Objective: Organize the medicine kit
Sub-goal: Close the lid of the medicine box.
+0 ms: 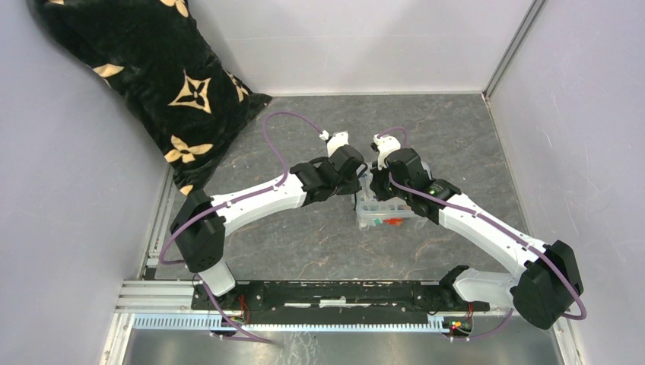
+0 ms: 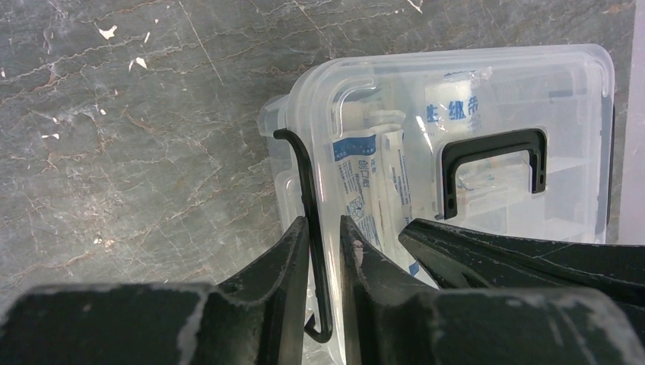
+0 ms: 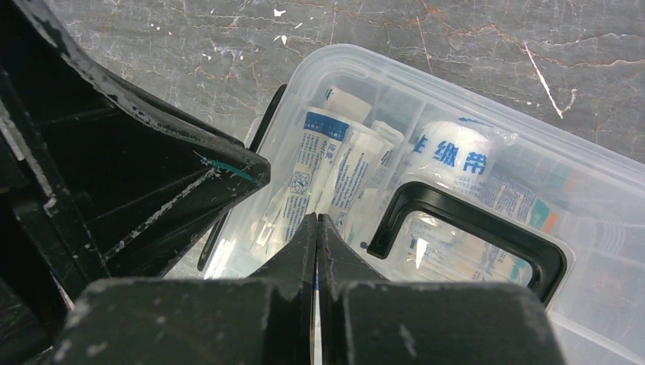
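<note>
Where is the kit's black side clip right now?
In the left wrist view, the thin black side clip runs along the clear plastic medicine kit's left edge, between the left gripper's fingers.

The medicine kit point(image 1: 384, 213) is set mid-desk point(image 1: 304, 243), flanked by both grippers; a pillow point(image 1: 144, 76) is propped far left.

A: Is it bright?
B: Yes, soft even light. Shadows are faint.
A: Any shine?
B: The clear lid point(image 2: 471, 84) shines white. Close black fingers point(image 3: 304, 258) look a bit blurry.
</note>
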Controlling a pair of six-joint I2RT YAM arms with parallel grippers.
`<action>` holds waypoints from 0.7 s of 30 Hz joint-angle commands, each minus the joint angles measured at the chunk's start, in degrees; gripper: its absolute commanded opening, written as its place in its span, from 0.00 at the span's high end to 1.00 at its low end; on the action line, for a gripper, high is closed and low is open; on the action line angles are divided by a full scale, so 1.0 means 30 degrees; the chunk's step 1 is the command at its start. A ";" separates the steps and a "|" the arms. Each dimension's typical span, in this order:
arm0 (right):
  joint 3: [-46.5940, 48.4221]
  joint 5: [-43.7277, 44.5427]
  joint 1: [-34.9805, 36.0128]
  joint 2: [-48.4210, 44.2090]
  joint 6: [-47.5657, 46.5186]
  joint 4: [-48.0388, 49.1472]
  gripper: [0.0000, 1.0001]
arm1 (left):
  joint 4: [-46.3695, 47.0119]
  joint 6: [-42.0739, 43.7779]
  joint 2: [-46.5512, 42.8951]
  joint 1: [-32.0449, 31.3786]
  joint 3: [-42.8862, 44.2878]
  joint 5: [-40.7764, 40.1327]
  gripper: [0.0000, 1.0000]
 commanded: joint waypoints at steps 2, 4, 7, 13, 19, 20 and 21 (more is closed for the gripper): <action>-0.0700 0.0149 -0.0071 0.0410 -0.0109 -0.1685 1.00 | -0.3569 0.0098 0.1014 -0.0518 -0.0004 0.0120 0.69; -0.0649 0.0119 -0.0085 0.0454 -0.0110 -0.1691 1.00 | -0.3669 0.0099 0.0955 -0.0518 0.0166 0.0097 0.66; -0.0641 0.0092 -0.0069 0.0432 -0.0123 -0.1670 1.00 | -0.3727 0.0128 0.0877 -0.0518 0.0295 0.0091 0.60; -0.0670 0.0032 -0.0058 0.0451 -0.0108 -0.1648 1.00 | -0.3913 0.0063 0.0655 -0.0518 0.0398 0.0125 0.54; -0.0554 -0.0096 -0.0061 0.0571 -0.0116 -0.1626 1.00 | -0.3906 0.0070 0.0350 -0.0518 0.0659 0.0117 0.52; -0.0525 -0.0091 -0.0060 0.0597 -0.0112 -0.1632 1.00 | -0.3906 0.0070 0.0340 -0.0518 0.0703 0.0147 0.52; -0.0509 -0.0089 -0.0070 0.0594 -0.0112 -0.1628 1.00 | -0.3906 0.0073 0.0332 -0.0518 0.0800 0.0176 0.51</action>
